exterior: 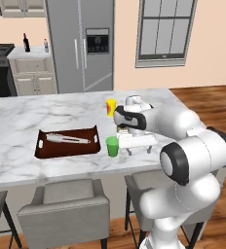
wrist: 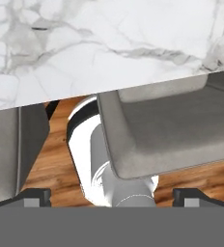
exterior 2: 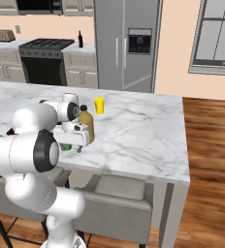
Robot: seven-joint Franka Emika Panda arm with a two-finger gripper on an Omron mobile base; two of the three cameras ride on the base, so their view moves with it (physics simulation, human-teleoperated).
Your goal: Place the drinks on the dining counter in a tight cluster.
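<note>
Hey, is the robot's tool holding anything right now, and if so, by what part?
Nothing is held. The tool is open with only air between its tips, looking down past the dining counter edge at the stools.

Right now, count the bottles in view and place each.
3. Juice bottle on the island by the arm; wine bottle and small pale bottle on the far counter beside the fridge. The arm may hide more.

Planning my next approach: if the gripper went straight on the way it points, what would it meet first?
Probably the grey padded stool below the dining counter edge. The open gripper faces its seat, though depth is unclear.
</note>
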